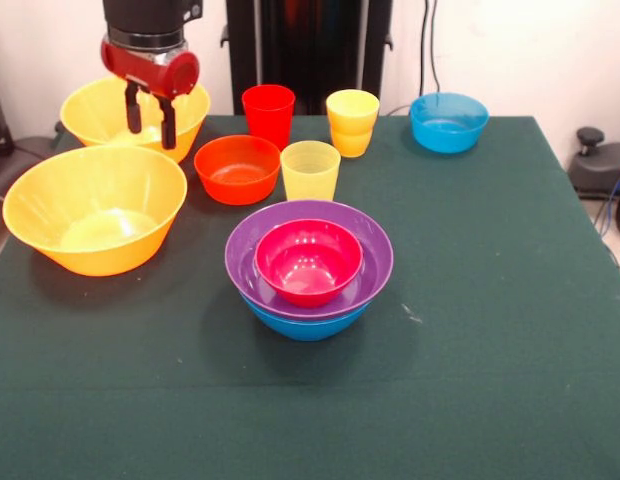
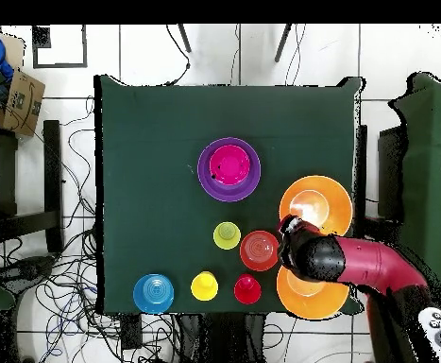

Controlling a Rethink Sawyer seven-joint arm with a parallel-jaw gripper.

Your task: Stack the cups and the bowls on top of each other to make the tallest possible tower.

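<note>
Front view: gripper [image 1: 151, 112], fingers apart and empty, hangs over far yellow bowl [image 1: 90, 110]. Tower [image 1: 308, 265] mid-table: pink in purple on blue. Likely picking next piece; needs descent onto a rim.

The dark green surface [image 1: 490, 330] looks like matt cloth, slightly napped. The small pink-red plastic bowl [image 1: 308, 262], the wide purple plastic bowl [image 1: 375, 262] and the blue plastic bowl [image 1: 308, 325] beneath are glossy and smooth. The large yellow-orange plastic bowl [image 1: 95, 222] shines. The pale yellow plastic cup [image 1: 310, 171] looks translucent. The tool [image 1: 150, 122] has matt black fingers under a glossy red housing.
</note>
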